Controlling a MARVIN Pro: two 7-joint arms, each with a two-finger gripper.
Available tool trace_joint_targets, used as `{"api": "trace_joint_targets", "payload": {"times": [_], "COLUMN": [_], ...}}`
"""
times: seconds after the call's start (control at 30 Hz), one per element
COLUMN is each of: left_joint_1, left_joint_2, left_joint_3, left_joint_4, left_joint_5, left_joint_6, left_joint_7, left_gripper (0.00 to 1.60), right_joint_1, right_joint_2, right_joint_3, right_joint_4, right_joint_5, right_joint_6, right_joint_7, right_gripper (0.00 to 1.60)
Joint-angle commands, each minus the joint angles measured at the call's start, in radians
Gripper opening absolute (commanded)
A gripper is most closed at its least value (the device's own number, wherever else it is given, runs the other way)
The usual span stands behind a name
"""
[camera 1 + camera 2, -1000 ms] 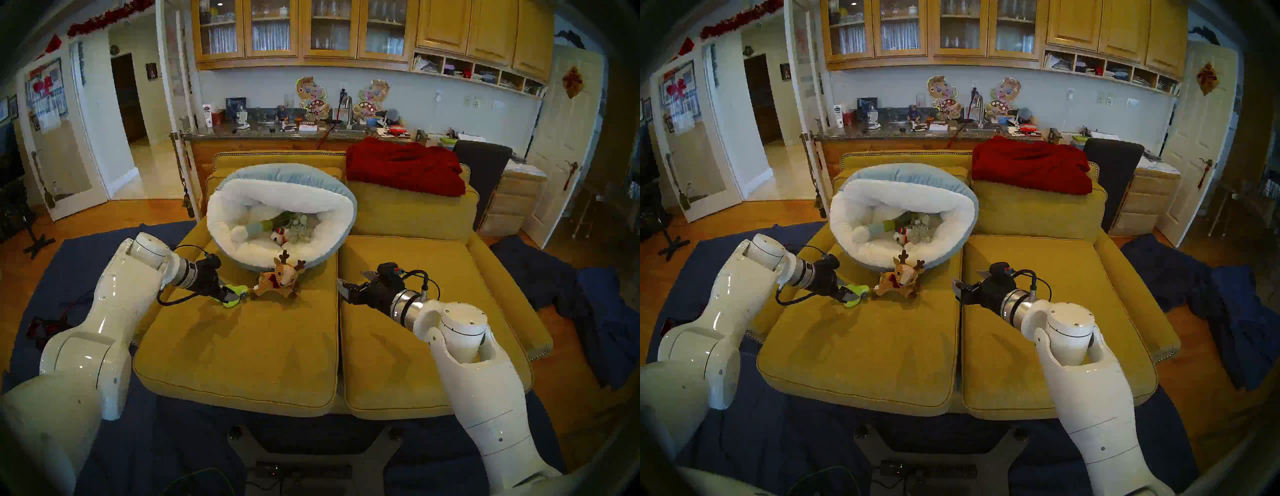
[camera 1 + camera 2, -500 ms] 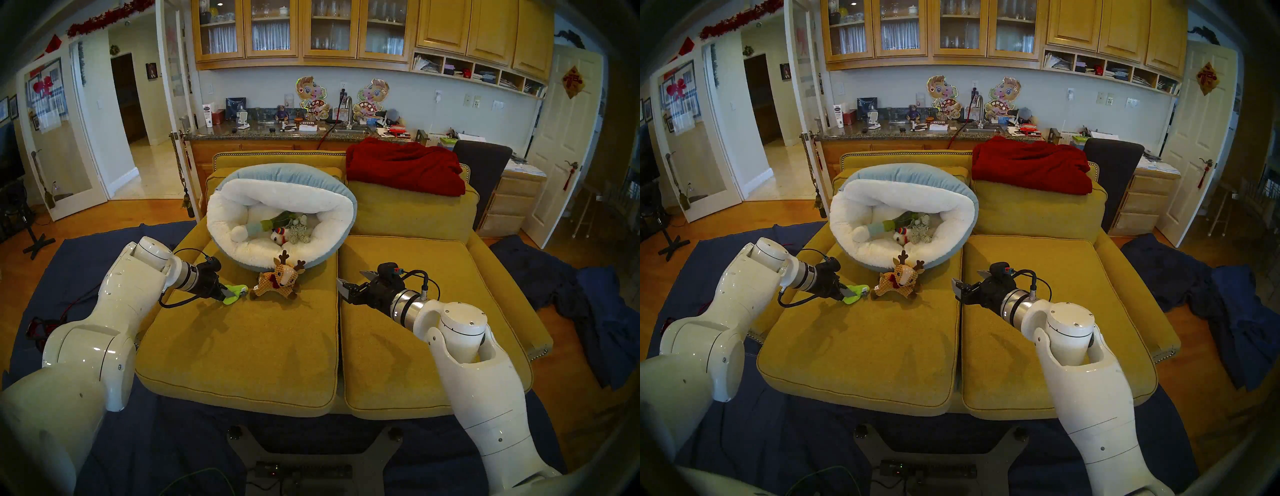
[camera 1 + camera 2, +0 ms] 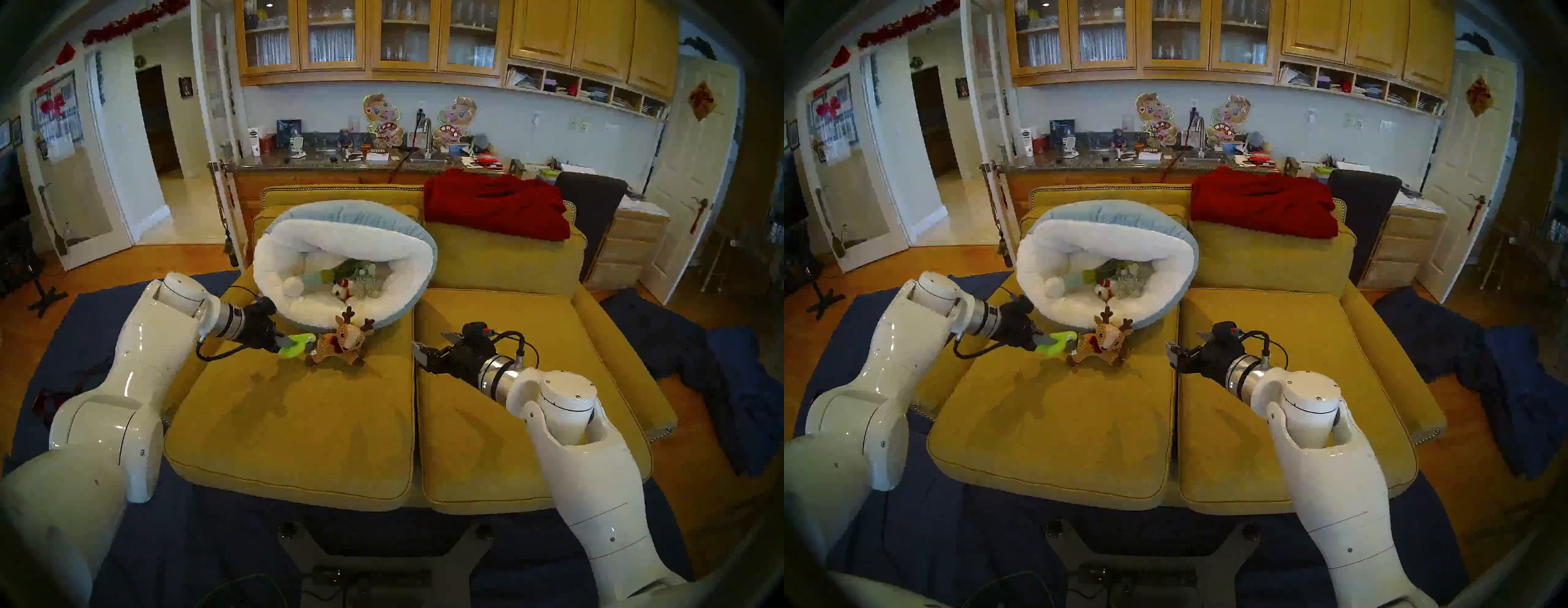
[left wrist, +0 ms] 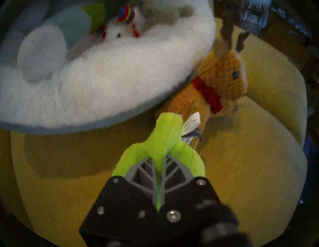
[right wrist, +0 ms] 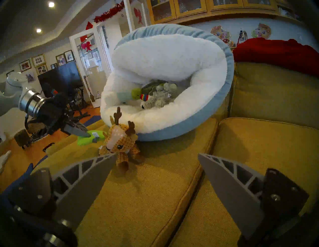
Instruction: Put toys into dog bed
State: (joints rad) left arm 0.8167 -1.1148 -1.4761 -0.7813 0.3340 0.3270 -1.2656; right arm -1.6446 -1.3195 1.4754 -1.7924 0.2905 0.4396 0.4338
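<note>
1. Left tool (image 4: 159,165): closed tight on the lime-green plush cactus toy (image 4: 162,143), which is clear of the mustard-yellow sofa seat cushion (image 3: 297,416); a white tag sticks out of the toy's far end.
2. Cactus tip hangs just beside the rear of the brown knitted reindeer plush with dark antlers and red scarf (image 3: 343,339); whether they touch, cannot tell.
3. Reindeer lies on the left seat cushion, antlers against the front rim of the large round dog bed with fluffy white inside and light blue outside (image 3: 394,254).
4. Dog bed sits at the back of the left cushion, its far rim propped up on the sofa backrest.
5. Inside the bed, 3 toys bunched together: white-and-green leek plush (image 3: 322,278), small white fluffy animal with rainbow accents (image 3: 341,288), grey-beige lumpy plush (image 3: 367,284).
6. Right tool (image 5: 157,165): jaws spread wide, nothing between them, hovering over the seam between the 2 seat cushions, aimed toward the reindeer.
7. Red blanket (image 3: 496,204) is draped over the right half of the backrest, well apart from the toys.
</note>
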Motion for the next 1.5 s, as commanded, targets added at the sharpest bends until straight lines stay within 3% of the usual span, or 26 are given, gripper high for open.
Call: {"api": "trace_joint_targets", "payload": {"times": [0.0, 0.17, 0.33, 0.43, 0.47, 0.5, 0.53, 0.97, 1.03, 1.07, 1.47], "left_joint_1": [-0.063, -0.065, -0.117, -0.154, -0.125, -0.163, -0.145, -0.244, -0.227, -0.256, -0.297], "left_joint_2": [0.015, 0.000, -0.037, -0.066, -0.074, -0.085, -0.094, -0.190, -0.195, -0.196, -0.191], "left_joint_3": [-0.033, -0.042, -0.042, -0.038, -0.053, -0.038, -0.048, -0.043, -0.054, -0.048, -0.086], "left_joint_4": [-0.108, -0.171, -0.162, -0.140, -0.177, -0.138, -0.160, -0.019, -0.031, 0.005, 0.046], "left_joint_5": [-0.045, -0.042, -0.031, -0.019, -0.022, -0.013, -0.015, 0.035, 0.038, 0.044, 0.055], "left_joint_6": [0.018, 0.080, 0.128, 0.153, 0.162, 0.166, 0.174, 0.197, 0.194, 0.196, 0.179], "left_joint_7": [-0.077, -0.068, -0.027, 0.018, 0.041, 0.055, 0.076, 0.316, 0.348, 0.357, 0.444], "left_gripper": [0.00, 0.00, 0.00, 0.00, 0.00, 0.00, 0.00, 0.00, 0.00, 0.00, 0.00], "right_joint_1": [0.021, 0.020, 0.020, 0.020, 0.020, 0.020, 0.020, 0.020, 0.020, 0.020, 0.021], "right_joint_2": [-0.001, -0.002, -0.003, -0.004, -0.004, -0.004, -0.005, -0.008, -0.008, -0.009, -0.011], "right_joint_3": [0.005, 0.006, 0.007, 0.007, 0.007, 0.007, 0.008, 0.010, 0.010, 0.010, 0.012], "right_joint_4": [-0.030, -0.032, -0.032, -0.031, -0.031, -0.031, -0.031, -0.028, -0.028, -0.027, -0.024], "right_joint_5": [0.002, 0.000, -0.001, -0.002, -0.002, -0.002, -0.003, -0.006, -0.007, -0.007, -0.010], "right_joint_6": [-0.006, -0.005, -0.005, -0.005, -0.005, -0.005, -0.005, -0.006, -0.006, -0.006, -0.006], "right_joint_7": [0.001, 0.002, 0.003, 0.004, 0.005, 0.005, 0.005, 0.009, 0.009, 0.010, 0.014], "right_gripper": [1.60, 1.60, 1.60, 1.60, 1.60, 1.60, 1.60, 1.60, 1.60, 1.60, 1.60]}}
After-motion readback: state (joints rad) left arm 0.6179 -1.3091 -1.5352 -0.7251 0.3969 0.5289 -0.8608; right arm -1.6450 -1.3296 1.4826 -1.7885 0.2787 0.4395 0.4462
